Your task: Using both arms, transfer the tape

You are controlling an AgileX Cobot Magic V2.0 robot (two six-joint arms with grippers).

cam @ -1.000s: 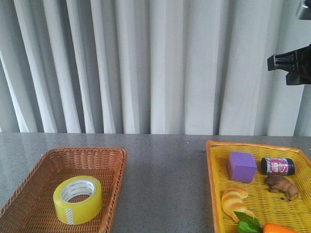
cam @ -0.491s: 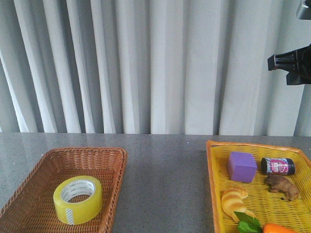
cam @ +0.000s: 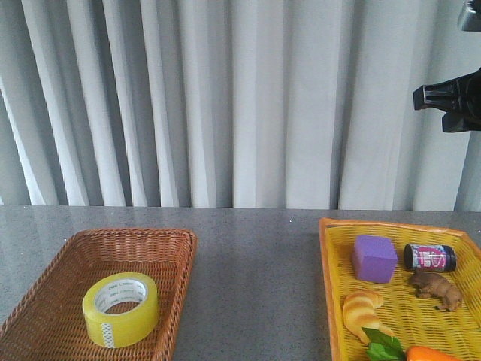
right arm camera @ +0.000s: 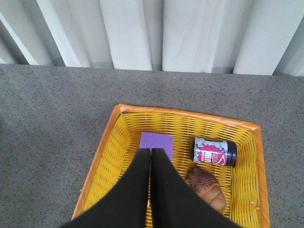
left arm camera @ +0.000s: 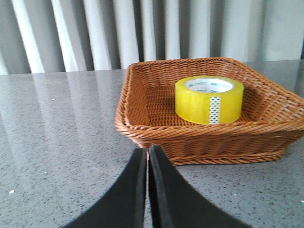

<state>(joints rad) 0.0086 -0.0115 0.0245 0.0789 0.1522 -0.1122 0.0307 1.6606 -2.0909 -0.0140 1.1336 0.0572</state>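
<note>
Grey table: tape point(cam: 120, 308) lies flat in brown basket point(cam: 169, 252), untouched.

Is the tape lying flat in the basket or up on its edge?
Lying flat. The tape sits inside the brown basket with its white core hole facing up, as the front view also shows.

The orange item point(cam: 432, 353) and the brown basket point(cam: 180, 256) run off the frame.

My left gripper point(left arm camera: 147, 156) shows two smooth, matte black fingers point(left arm camera: 128, 190) curving to narrow tips; my right gripper point(right arm camera: 150, 156) looks identical, plain and unmarked.
</note>
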